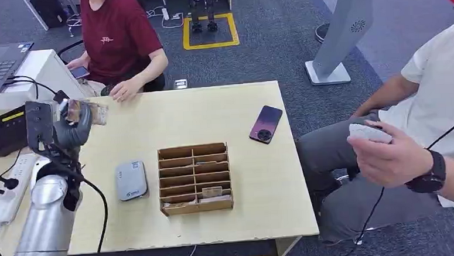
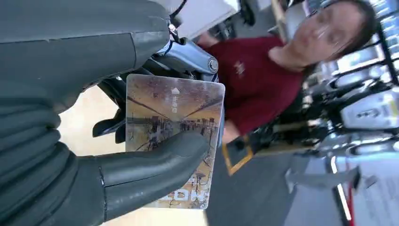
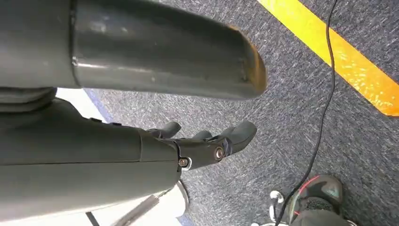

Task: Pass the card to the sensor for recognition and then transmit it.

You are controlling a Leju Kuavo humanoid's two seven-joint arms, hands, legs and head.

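Note:
My left hand (image 1: 71, 125) is raised over the table's far left part and pinches a picture card (image 1: 95, 114) between thumb and fingers. In the left wrist view the card (image 2: 176, 117) shows a brownish printed scene, with my thumb (image 2: 155, 162) pressed across its face. A small grey-white card reader (image 1: 130, 180) lies flat on the table, nearer me than the held card and to its right. My right hand (image 3: 207, 141) hangs above the grey carpet with its fingers apart and nothing in it.
A wooden slotted organiser (image 1: 195, 178) with a few cards stands mid-table beside the reader. A dark phone (image 1: 266, 123) lies at the right. A person in a red shirt (image 1: 117, 34) sits at the far edge; another (image 1: 425, 147) sits at the right holding a white device. A black box (image 1: 5, 132) sits at the left.

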